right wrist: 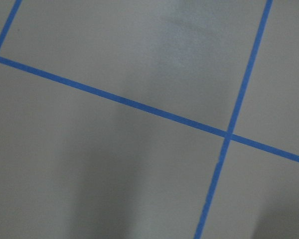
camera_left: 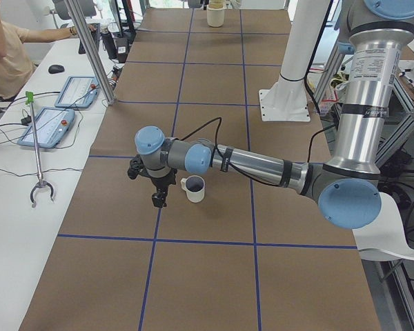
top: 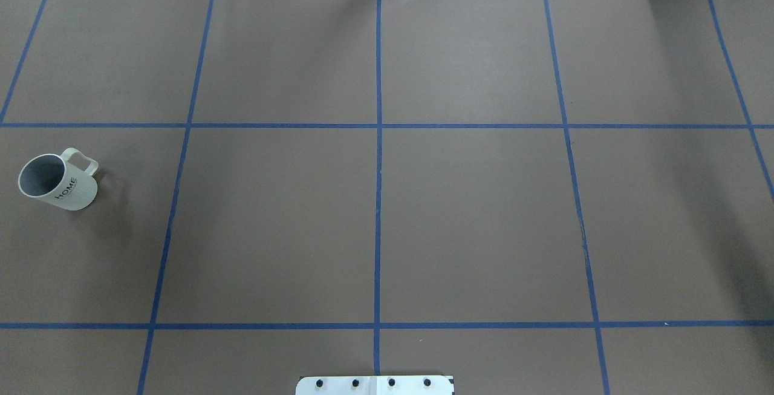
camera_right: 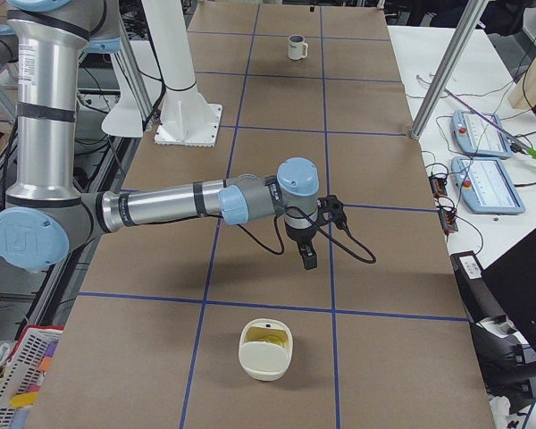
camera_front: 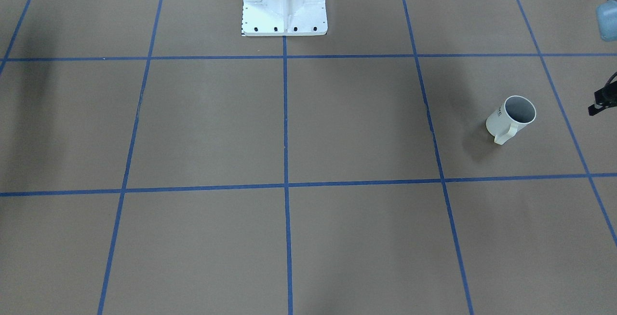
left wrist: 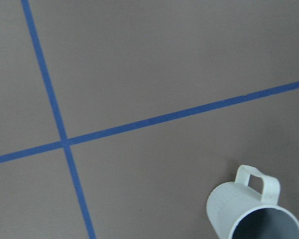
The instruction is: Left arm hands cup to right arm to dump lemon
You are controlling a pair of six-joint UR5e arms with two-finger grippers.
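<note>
the cup stands upright on the brown table at the far left of the overhead view, about mid-height, with its grey inside showing and its handle turned to the frame's upper right. in the left side view the left arm reaches across mid-frame and the left gripper points down just beside the cup's handle, apart from it; i cannot tell how wide its fingers stand. in the right side view the right arm holds the right gripper pointing down at mid-frame, well apart from the cup, its spread also unreadable.
</note>
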